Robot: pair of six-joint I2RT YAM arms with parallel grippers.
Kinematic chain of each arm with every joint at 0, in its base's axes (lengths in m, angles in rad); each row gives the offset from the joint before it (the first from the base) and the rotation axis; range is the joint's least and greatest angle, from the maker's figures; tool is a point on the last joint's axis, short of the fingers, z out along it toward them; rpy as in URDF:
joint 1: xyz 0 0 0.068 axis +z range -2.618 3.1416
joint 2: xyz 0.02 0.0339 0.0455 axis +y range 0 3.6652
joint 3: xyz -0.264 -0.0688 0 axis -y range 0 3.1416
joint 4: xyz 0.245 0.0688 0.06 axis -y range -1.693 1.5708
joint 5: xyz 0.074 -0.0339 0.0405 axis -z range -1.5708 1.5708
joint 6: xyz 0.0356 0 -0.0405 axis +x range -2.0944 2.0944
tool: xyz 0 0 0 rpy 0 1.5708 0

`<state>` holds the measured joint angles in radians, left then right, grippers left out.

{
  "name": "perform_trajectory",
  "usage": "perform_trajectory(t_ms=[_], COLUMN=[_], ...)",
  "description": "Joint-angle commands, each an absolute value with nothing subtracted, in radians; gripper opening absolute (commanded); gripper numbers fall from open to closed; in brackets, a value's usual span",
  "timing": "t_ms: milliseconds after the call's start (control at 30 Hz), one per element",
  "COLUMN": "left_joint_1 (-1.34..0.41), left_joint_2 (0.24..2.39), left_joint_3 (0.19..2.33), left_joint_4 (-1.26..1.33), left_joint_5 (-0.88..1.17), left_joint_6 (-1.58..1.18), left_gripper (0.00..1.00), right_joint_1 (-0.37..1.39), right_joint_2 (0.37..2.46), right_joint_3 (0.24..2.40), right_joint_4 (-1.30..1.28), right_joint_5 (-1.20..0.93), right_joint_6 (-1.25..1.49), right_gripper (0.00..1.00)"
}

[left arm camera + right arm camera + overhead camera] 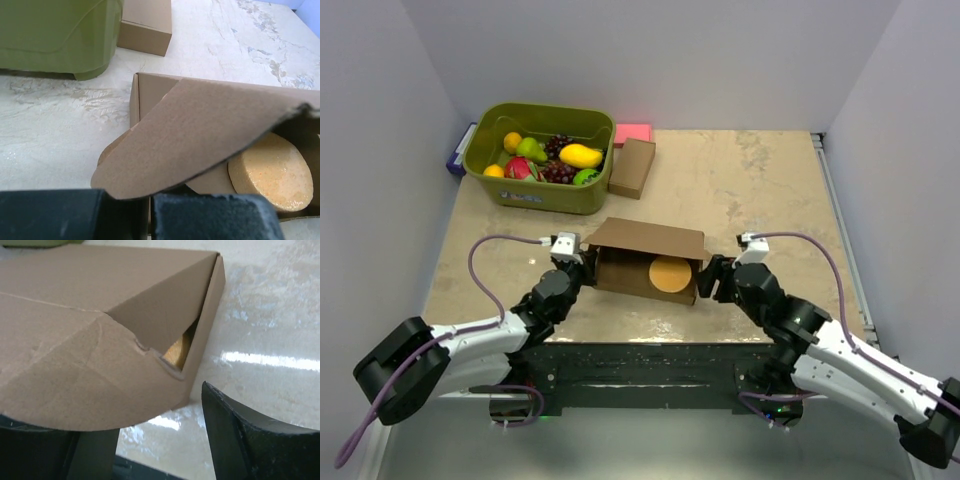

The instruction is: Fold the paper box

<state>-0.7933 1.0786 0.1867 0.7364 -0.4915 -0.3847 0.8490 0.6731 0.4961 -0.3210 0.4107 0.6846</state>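
Beige marbled table (760, 180), grey walls around. Box (650, 238) sits centre, near the arms, lid half raised, front open, yellow disc (670, 274) inside. Left gripper (578, 266) is at the box's left end, jaws almost closed with cardboard in the narrow gap. Right gripper (712, 278) is at the right end, jaws wide apart around the box corner, gripping nothing; a rounded flap (75, 385) lies over one finger. Green bin (535, 195) with fruit (545, 158) far left, small box (632, 168) just beside it, pink block (633, 132) behind.
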Motion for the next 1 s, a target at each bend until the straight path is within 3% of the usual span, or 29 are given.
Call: perform_trajectory(t_ms=[0,200,433,733,967], left_joint_1=[-0.799,-0.799,-0.799,-0.799,-0.799], left_joint_2=[1.072,1.045,0.99,0.875,0.761], left_joint_3=[0.163,0.161,0.152,0.153,0.17], left_joint_4=[0.644,0.626,0.578,0.485,0.349], left_joint_5=[-0.508,-0.476,-0.454,-0.417,-0.381], left_joint_6=[-0.416,-0.405,-0.396,-0.416,-0.437], left_gripper=[0.0,0.0,0.02,0.36,0.64], right_joint_1=[0.851,0.85,0.848,0.85,0.854], right_joint_2=[0.556,0.44,0.537,0.858,1.014], right_joint_3=[0.572,0.655,0.84,0.934,0.841], right_joint_4=[-0.527,-0.61,-0.586,-0.266,-0.078], right_joint_5=[0.359,0.339,0.411,0.374,0.227], right_joint_6=[0.753,0.77,0.718,0.637,0.689], right_gripper=[0.68,0.72,0.73,0.69,0.64])
